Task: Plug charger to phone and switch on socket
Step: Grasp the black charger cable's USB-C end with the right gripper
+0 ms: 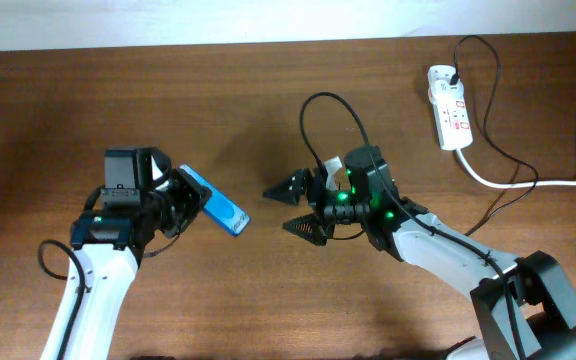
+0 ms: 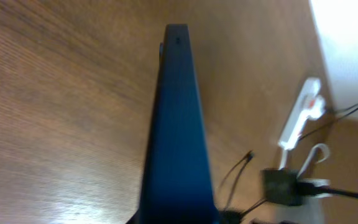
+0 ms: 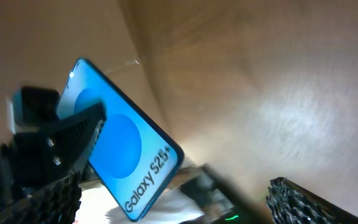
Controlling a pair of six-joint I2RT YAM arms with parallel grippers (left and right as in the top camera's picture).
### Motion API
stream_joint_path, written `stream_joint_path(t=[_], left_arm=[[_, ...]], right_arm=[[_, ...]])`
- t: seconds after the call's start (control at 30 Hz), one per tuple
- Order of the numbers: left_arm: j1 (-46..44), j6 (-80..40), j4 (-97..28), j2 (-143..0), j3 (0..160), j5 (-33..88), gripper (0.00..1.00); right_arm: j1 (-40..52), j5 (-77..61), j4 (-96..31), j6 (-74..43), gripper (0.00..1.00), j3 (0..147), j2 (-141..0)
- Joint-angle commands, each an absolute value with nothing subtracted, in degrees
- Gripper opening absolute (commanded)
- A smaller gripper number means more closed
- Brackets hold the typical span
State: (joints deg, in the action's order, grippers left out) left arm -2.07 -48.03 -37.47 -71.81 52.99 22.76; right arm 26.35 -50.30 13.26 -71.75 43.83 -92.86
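Note:
My left gripper (image 1: 186, 198) is shut on the phone (image 1: 224, 208) and holds it tilted above the table, blue screen facing the right arm. The phone is edge-on in the left wrist view (image 2: 178, 124) and its "Galaxy S25+" screen shows in the right wrist view (image 3: 126, 158). My right gripper (image 1: 293, 210) is open and empty, just right of the phone, jaws pointing at it. The white socket (image 1: 450, 108) lies at the far right, with the charger's black plug (image 1: 455, 75) in its far end. The thin black cable (image 1: 495, 110) runs from it toward the right arm.
The socket's thick white cord (image 1: 528, 183) curves off to the right edge. The socket also shows in the left wrist view (image 2: 300, 115), with a loop of the right arm's own cable near it. The table's far edge meets a white wall (image 1: 168, 20).

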Motion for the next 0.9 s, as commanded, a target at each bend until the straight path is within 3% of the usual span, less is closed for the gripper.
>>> stream_joint_path(t=[0.0, 0.07, 0.17, 0.3, 0.5, 0.67, 0.7, 0.77, 0.87], left_arm=[[-1.69, -38.89, -41.82, -71.77, 53.34, 24.69, 0.0], [-1.69, -37.17, -43.09, -71.77, 53.34, 24.86, 0.0], [-1.69, -31.14, -43.38, -71.77, 53.34, 31.24, 0.0], [-1.69, -24.93, -43.38, -71.77, 53.34, 37.15, 0.0], [-1.69, -24.95, -42.68, -71.77, 53.34, 39.88, 0.0], [-1.69, -24.97, -42.68, -71.77, 53.34, 39.88, 0.0], [-1.69, -24.97, -42.7, -71.77, 53.34, 39.88, 0.0], [-1.69, -24.97, -42.76, -71.77, 53.34, 39.9, 0.0], [-1.69, -24.99, -42.76, -71.77, 53.34, 39.88, 0.0]], right_arm=[[26.57, -43.99, 5.5, -31.59, 0.98, 44.05, -92.31], [25.58, -37.52, 0.73, -31.55, 0.98, 44.07, -92.31], [21.12, -39.38, -2.09, -33.41, 0.98, 45.67, -91.09], [15.31, -37.69, -15.75, -33.41, 0.98, 52.82, -87.7], [9.41, -13.91, -28.16, -33.45, 0.98, 57.06, -87.48], [4.27, -8.75, -32.95, -33.43, 0.99, 56.25, -89.17], [3.44, -8.75, -33.23, -33.45, 0.96, 56.07, -89.89], [2.13, -9.19, -33.67, -33.45, 0.82, 56.03, -92.31], [1.85, -11.84, -33.21, -33.45, 0.8, 56.03, -97.84]])
